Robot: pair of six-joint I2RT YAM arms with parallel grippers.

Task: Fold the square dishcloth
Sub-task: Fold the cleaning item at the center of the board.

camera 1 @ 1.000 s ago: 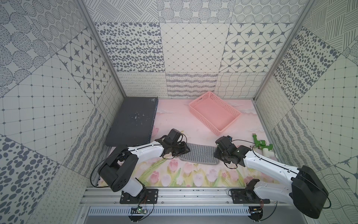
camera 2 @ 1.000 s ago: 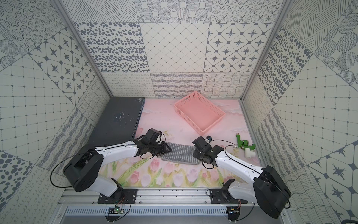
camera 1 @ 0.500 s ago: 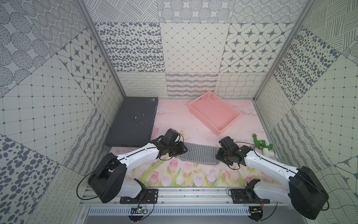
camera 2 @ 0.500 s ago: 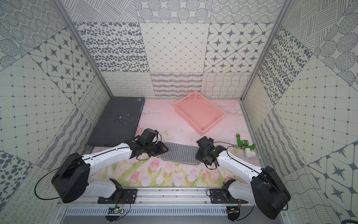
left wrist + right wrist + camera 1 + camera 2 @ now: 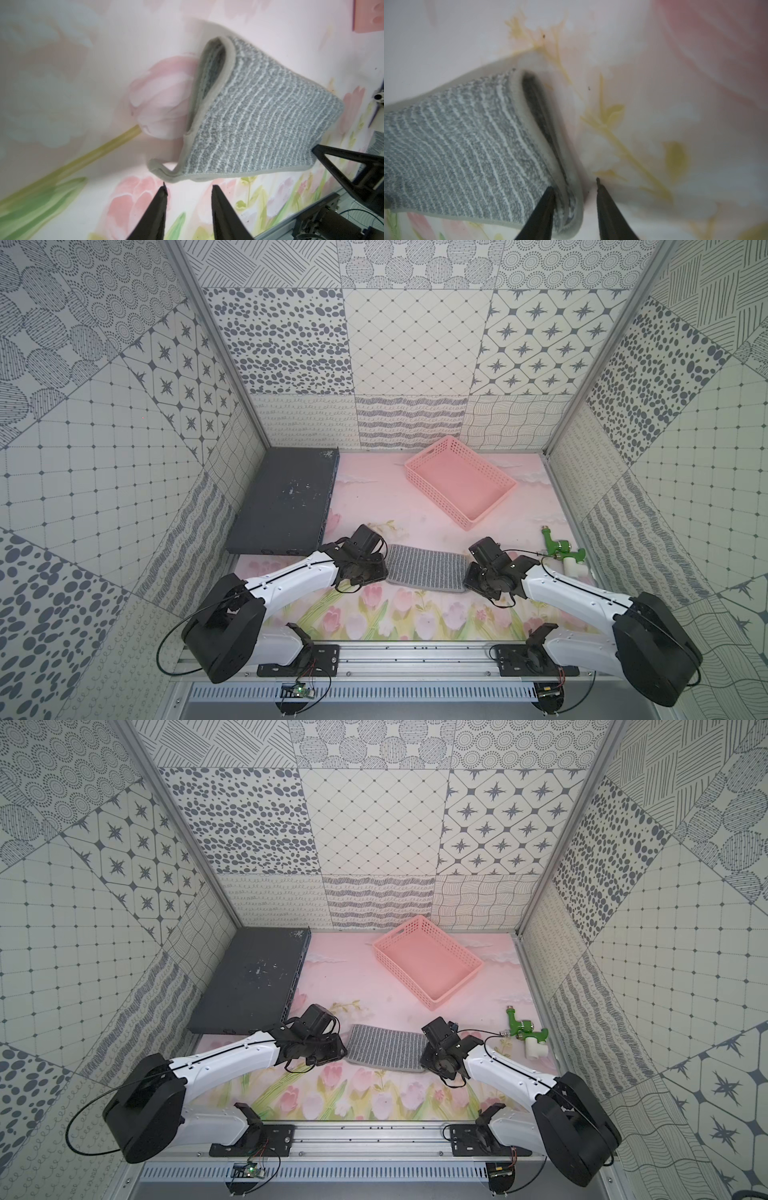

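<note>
Dishcloth (image 5: pixel 426 568) is at lower centre of the frame in both top views (image 5: pixel 384 1050). It lies flat on the tulip-print mat (image 5: pixel 374 614), doubled over into a strip that is wider than it is deep. The arms come in from lower left and lower right, one at each short end.

Left gripper (image 5: pixel 189 188): jaws spread, nothing between them. In the left wrist view the dishcloth (image 5: pixel 259 124) sits just past the tips. Its two layers gape along the near short end, and the bottom layer's corner curls out toward the fingertips (image 5: pixel 164 190). Can't tell whether that corner touches them.

Right gripper (image 5: pixel 574 183): jaws apart, not pressed together. In the right wrist view the doubled short end of the dishcloth (image 5: pixel 467 145) runs down into the gap. One finger sits over the striped top face. The other is on the mat side, with bare mat showing between it and the hem. Straddling the end, not pinching it.

Other items:
- Pink basket (image 5: pixel 434 499) is upper right of centre, well apart from the dishcloth.
- Dark slab (image 5: pixel 286 502) is at mid left, against the left wall.
- Green and white fitting (image 5: pixel 559 549) is at right, near the right arm.
</note>
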